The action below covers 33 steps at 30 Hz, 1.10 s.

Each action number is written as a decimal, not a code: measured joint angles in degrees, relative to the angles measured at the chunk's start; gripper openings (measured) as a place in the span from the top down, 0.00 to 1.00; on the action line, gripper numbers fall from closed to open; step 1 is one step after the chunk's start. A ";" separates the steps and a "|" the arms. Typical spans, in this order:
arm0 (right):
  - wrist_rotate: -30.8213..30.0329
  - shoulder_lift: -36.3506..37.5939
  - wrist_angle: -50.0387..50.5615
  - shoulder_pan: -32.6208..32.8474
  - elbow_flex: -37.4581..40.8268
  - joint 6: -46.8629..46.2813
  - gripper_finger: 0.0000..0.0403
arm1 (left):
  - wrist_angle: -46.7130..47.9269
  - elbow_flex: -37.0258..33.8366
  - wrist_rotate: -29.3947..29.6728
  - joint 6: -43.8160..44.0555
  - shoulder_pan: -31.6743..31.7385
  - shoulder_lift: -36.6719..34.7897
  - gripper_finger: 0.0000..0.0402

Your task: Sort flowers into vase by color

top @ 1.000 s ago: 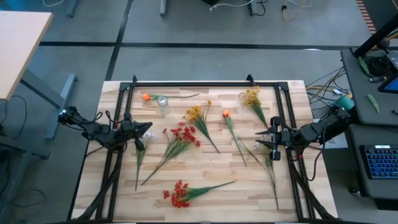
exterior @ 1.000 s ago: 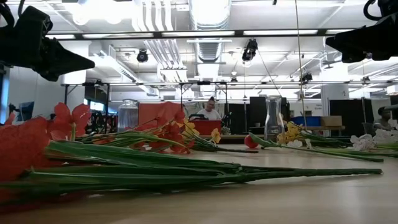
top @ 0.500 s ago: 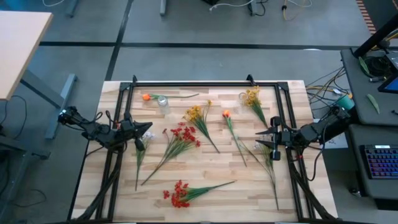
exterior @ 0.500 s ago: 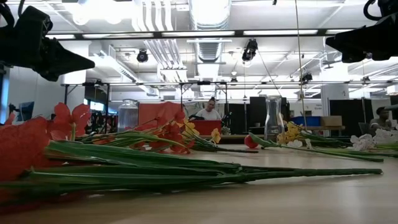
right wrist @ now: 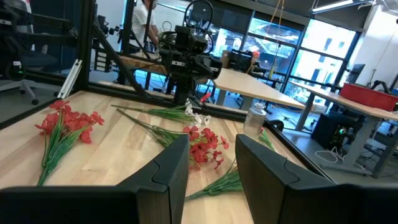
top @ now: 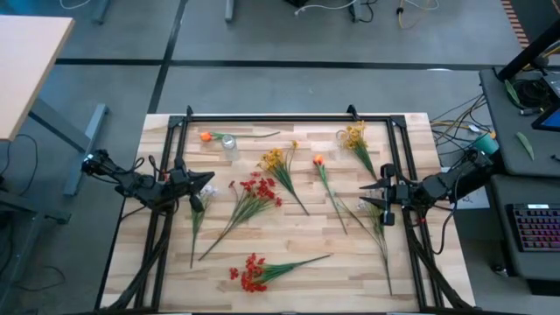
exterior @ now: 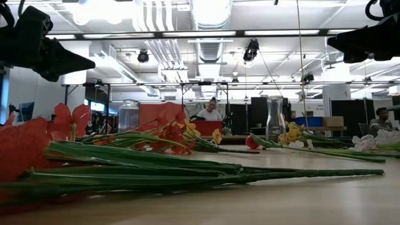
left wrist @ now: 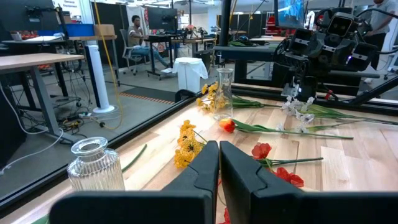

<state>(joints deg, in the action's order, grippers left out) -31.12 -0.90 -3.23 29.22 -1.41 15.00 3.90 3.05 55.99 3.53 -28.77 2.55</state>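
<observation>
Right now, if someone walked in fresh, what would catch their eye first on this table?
Probably the red flowers fanned across the middle of the wooden table, with another red spray at the near edge. Next, the two clear vases at the far side. The left pincer and right pincer wait at either side.

Two dark, matte-black jointed arms; each ends in a blocky black two-finger left gripper (top: pixel 206 180) and right gripper (top: pixel 365 196); the fingers (left wrist: pixel 200 171) are flat, angular black slabs with bevelled edges; behind the right gripper, a black joint.
</observation>
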 joint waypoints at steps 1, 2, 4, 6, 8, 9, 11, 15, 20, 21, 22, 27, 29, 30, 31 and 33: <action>0.00 -0.01 -0.02 0.00 0.00 -0.01 0.69 | 0.00 0.02 0.00 0.01 0.00 0.00 1.00; -0.02 -0.01 -0.02 0.01 0.00 0.00 0.69 | 0.00 0.01 0.00 0.01 0.00 0.00 1.00; 0.00 0.02 -0.02 0.02 0.00 0.00 0.69 | 0.00 0.00 0.00 0.00 0.00 0.00 1.00; 0.00 0.00 0.01 0.01 0.00 0.00 0.69 | 0.00 0.01 0.00 0.01 0.00 0.00 1.00; -0.02 0.02 -0.02 0.01 0.00 0.00 0.69 | 0.00 0.01 0.00 -0.64 0.00 0.00 1.00; -0.01 0.01 -0.02 0.00 0.00 0.00 0.69 | -0.04 0.02 0.00 -1.34 0.00 0.00 1.00; -0.02 0.02 -0.02 0.00 0.00 0.19 0.69 | -2.26 0.00 -0.04 2.40 0.00 0.02 1.00; 1.13 -0.06 -3.18 -0.01 0.02 -6.02 0.69 | -12.50 -0.09 1.10 20.44 0.17 0.00 1.00; -8.88 -0.37 -7.35 -0.55 -1.21 -23.84 0.69 | -21.41 -0.09 1.88 22.64 0.17 0.00 1.00; -9.68 -0.81 -5.82 -0.55 -1.89 -26.70 0.69 | -23.01 -0.08 1.90 22.67 0.17 0.00 1.00; -10.34 -1.44 -4.13 -0.53 -2.80 -29.71 0.69 | -24.62 0.01 1.87 22.70 0.17 0.00 1.00; -10.46 -7.17 9.90 -0.51 -9.36 -47.32 0.69 | -29.76 -1.21 0.02 25.45 0.24 1.98 1.00; -10.46 -10.22 17.42 -0.51 -12.77 -55.86 0.69 | -33.20 -2.14 0.02 28.15 0.24 4.51 1.00; -10.42 -11.75 21.92 -0.51 -14.75 -60.44 0.69 | -34.14 -2.26 -0.07 29.08 0.26 6.11 1.00; -10.21 -13.36 26.57 -0.51 -16.81 -64.87 0.69 | -34.65 -2.27 -0.84 29.47 0.29 7.96 1.00; -9.04 -16.51 36.91 -0.51 -21.21 -73.94 0.69 | -35.04 -1.71 -4.48 29.68 0.28 12.18 1.00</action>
<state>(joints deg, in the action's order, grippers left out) -40.16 -17.42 33.68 28.71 -22.62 -58.93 -31.14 1.34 51.50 33.21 -28.49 14.72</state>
